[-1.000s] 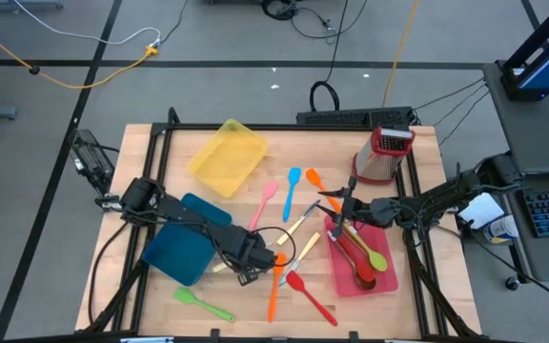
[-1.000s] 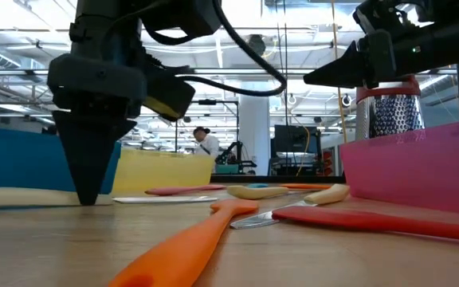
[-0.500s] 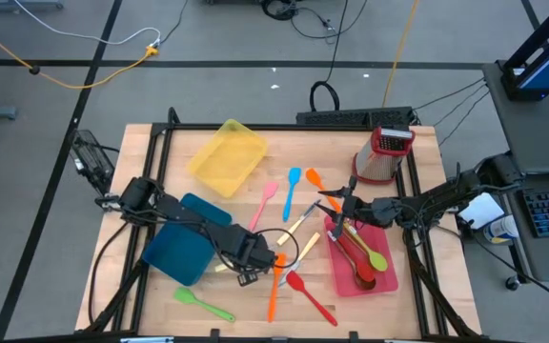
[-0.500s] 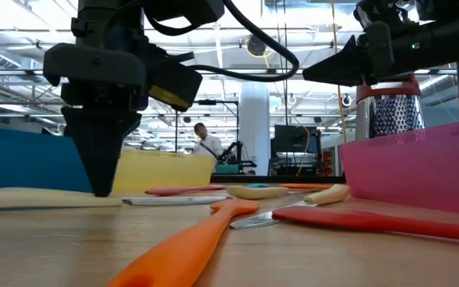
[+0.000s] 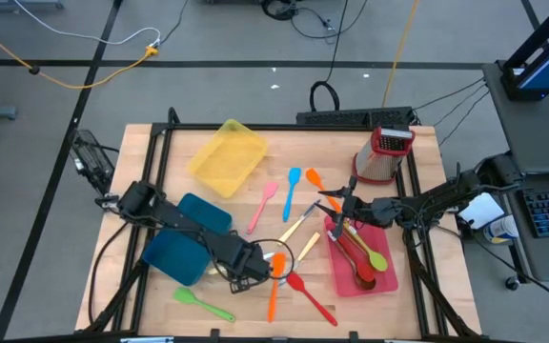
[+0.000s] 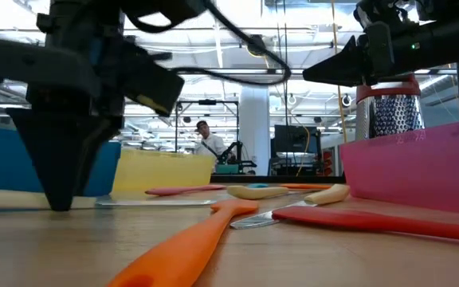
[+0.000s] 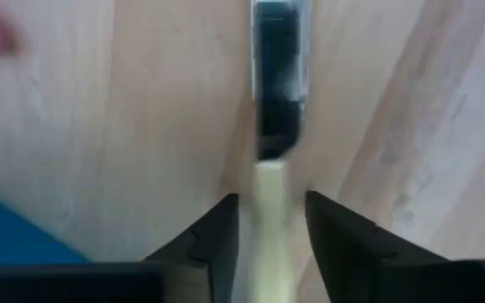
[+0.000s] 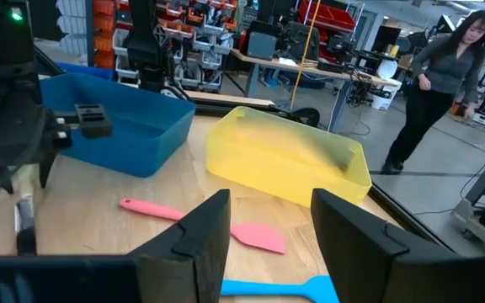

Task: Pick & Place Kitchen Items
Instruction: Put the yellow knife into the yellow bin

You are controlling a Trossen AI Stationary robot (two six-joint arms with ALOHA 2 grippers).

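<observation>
My left gripper (image 5: 248, 269) stands low over the table just right of the blue tray (image 5: 187, 243). It is open, with one finger on each side of the cream handle (image 7: 268, 206) of a knife. The knife lies flat, and its metal blade (image 7: 278, 93) points away from the fingers and also shows in the low view (image 6: 158, 202). My right gripper (image 5: 336, 205) is open and empty. It hovers above the table at the far left corner of the red tray (image 5: 389, 278). Pink (image 5: 265, 202), blue (image 5: 292, 189) and orange (image 5: 274, 291) utensils lie between the arms.
A yellow tray (image 5: 227, 154) stands at the far left and a red-topped grater (image 5: 381, 154) at the far right. The red tray holds several spoons. A red spatula (image 5: 311, 297) and a green one (image 5: 203, 303) lie near the front edge. A person (image 8: 445, 76) walks in the room beyond.
My left gripper has moved a short way toward the table's near edge, staying low over the knife's handle. My right gripper has kept still.
</observation>
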